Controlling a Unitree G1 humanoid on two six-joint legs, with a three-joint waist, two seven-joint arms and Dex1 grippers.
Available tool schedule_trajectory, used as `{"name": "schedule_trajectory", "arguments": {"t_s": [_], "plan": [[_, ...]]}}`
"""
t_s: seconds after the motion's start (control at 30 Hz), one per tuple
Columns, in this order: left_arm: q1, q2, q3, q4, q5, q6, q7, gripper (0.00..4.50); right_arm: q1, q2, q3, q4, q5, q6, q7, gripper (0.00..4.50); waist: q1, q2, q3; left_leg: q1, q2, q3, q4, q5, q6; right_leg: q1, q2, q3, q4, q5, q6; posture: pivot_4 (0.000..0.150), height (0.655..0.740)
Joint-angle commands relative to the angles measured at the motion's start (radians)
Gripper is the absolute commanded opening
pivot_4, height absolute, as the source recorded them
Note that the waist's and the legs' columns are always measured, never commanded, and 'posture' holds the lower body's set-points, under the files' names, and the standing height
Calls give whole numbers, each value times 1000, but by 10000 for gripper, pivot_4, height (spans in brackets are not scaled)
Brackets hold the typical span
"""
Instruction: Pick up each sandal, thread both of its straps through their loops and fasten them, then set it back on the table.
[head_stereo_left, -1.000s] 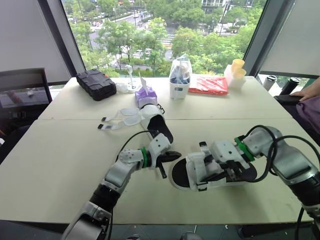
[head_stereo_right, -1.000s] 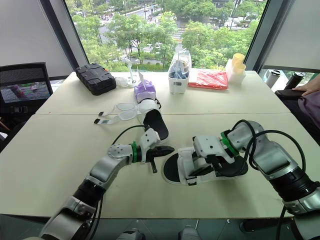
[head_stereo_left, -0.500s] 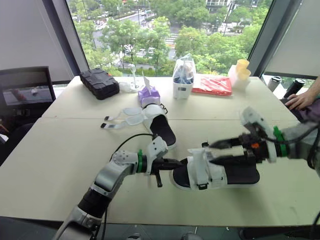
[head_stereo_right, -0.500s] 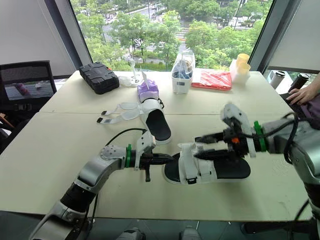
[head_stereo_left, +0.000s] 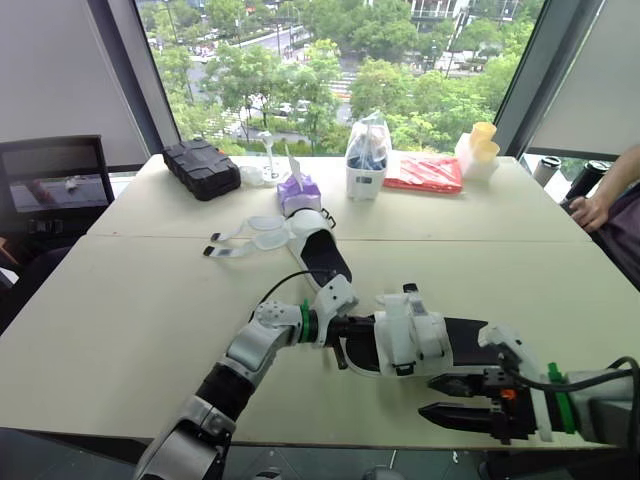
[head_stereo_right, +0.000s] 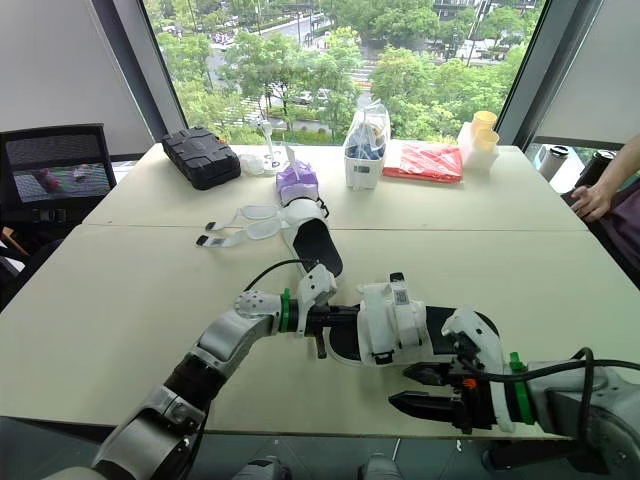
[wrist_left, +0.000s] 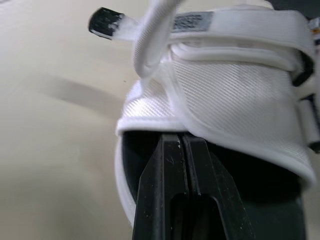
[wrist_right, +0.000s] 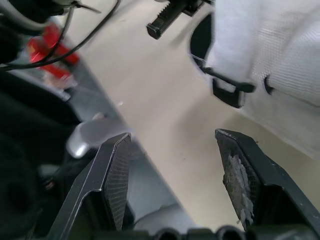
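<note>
The near sandal, black-soled with white straps, lies flat on the table. My left gripper is shut, its fingertips pushed against the toe opening under the front strap, with nothing seen between them. A strap end with a black tip sticks out loose. My right gripper stands open near the table's front edge, just in front of the sandal and apart from it, its fingers partly spread. The second sandal lies farther back with its straps spread loose to the left.
Along the back stand a black case, a purple tissue box, a white container with a bag, a red packet and yellow cups. A person's hand rests at the right edge. A chair stands at the left.
My right gripper has let go of the near sandal and dropped back to the front edge, open. The sandal now lies on the table. My left gripper has closed in on its toe.
</note>
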Motion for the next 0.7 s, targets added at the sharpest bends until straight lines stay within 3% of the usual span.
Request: {"name": "schedule_trajectory", "arguments": {"t_s": [0.03,0.23,0.53,0.6,0.7], "plan": [[-18,-9,24,10,7,-42,4,0,7,51,24,-28,-28,-49,-95,28703,-1,0,0,0,0,0,0,0,0,0,0,0,0,1,0,1500,7400],[-2,-3,21,2,10,-48,-5,0,-11,126,70,14,-50,-85,-195,28703,-1,0,0,0,0,0,-2,0,0,-1,0,0,0,1,0,1500,7400],[9,1,14,-6,17,-53,0,0,-45,268,70,35,69,-50,-303,28703,-4,0,0,0,0,0,-2,0,0,-1,0,0,0,1,-1,1500,7400],[13,1,11,-8,18,-56,2,0,-53,292,60,35,100,-47,-332,23287,-4,1,0,0,0,0,-2,0,0,-1,0,0,0,1,-1,1500,7400],[18,0,8,-10,22,-59,4,0,-61,303,53,47,122,-47,-365,9807,-2,1,0,0,0,-1,-2,0,0,-1,0,0,0,1,-1,1500,7400]]}}
